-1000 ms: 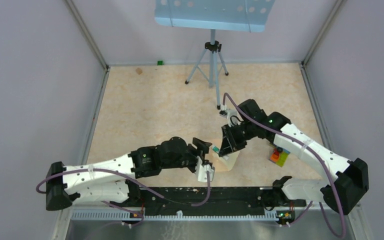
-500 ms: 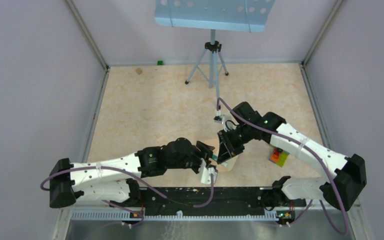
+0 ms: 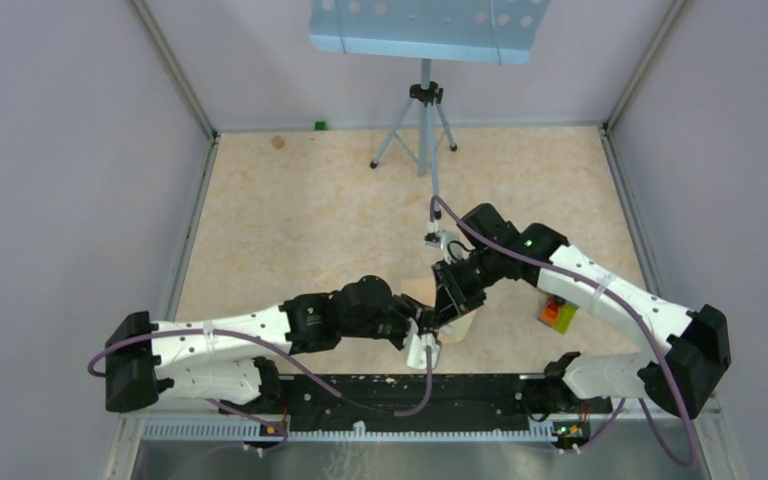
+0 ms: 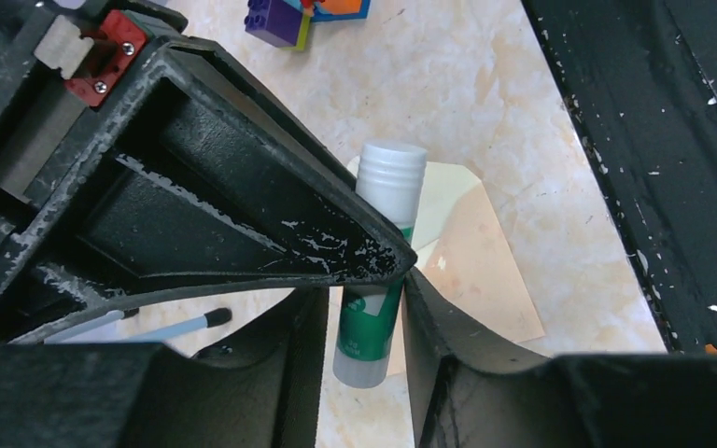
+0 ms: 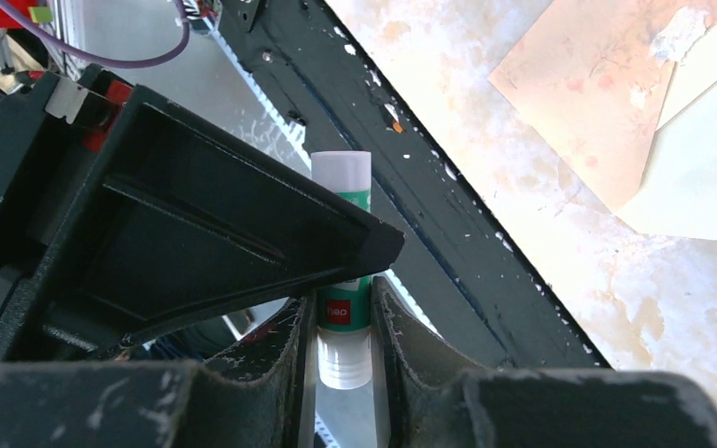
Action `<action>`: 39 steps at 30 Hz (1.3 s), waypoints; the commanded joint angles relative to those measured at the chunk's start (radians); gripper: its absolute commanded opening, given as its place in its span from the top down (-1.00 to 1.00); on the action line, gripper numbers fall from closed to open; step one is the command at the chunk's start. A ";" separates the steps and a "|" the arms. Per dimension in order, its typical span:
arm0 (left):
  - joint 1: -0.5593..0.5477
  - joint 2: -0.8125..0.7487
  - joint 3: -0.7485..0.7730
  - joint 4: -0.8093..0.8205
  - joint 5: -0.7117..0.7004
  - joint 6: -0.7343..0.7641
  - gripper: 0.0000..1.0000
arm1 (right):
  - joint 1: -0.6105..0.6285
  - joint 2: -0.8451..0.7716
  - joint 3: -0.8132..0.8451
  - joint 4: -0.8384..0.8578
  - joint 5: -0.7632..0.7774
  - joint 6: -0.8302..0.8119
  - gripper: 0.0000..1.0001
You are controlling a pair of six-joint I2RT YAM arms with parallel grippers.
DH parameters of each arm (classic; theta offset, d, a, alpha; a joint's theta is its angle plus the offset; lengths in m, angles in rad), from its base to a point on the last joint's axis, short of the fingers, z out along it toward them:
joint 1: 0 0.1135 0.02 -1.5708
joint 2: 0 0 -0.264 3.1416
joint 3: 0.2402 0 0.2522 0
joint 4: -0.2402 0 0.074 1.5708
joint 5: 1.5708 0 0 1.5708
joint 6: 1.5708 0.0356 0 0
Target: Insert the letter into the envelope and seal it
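Observation:
A green and white glue stick [image 5: 343, 308] hangs in the air between both arms. My right gripper [image 5: 344, 313] is shut on its green body near the ribbed cap. My left gripper [image 4: 366, 313] brackets the plain end of the glue stick [image 4: 373, 322], its jaws narrowed, with a thin gap still showing on the left side. Below lies the tan envelope [image 4: 490, 275] flat on the table, the pale cream letter [image 4: 443, 191] lying partly on it. From above, both grippers [image 3: 435, 312] meet over the envelope [image 3: 463, 322].
Coloured toy blocks [image 3: 558, 312] lie to the right of the envelope. A blue-white tripod leg stands on the table behind my left fingers. A tripod stand [image 3: 422, 130] rises at the back. A black rail [image 3: 410, 390] runs along the near edge.
My left gripper moved right to the glue stick held by the right gripper, and its jaws have been narrowing round it. The right arm shifted slightly left.

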 commanded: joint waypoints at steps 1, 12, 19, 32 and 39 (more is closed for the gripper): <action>-0.006 0.014 0.001 0.073 0.051 -0.045 0.31 | 0.011 0.001 0.029 0.026 -0.016 0.012 1.00; 0.017 0.024 0.001 0.156 -0.110 -0.354 1.00 | 0.011 -0.057 0.062 0.026 0.156 0.050 -0.19; 0.152 -0.051 -0.064 0.263 0.001 -0.653 1.00 | 0.010 -0.156 0.062 0.103 0.290 0.131 -0.32; 0.184 -0.056 -0.099 0.360 0.006 -0.841 1.00 | 0.010 -0.103 0.103 0.213 0.385 0.186 0.09; 0.191 -0.060 -0.119 0.392 -0.005 -0.866 1.00 | 0.010 -0.080 0.105 0.221 0.363 0.191 0.26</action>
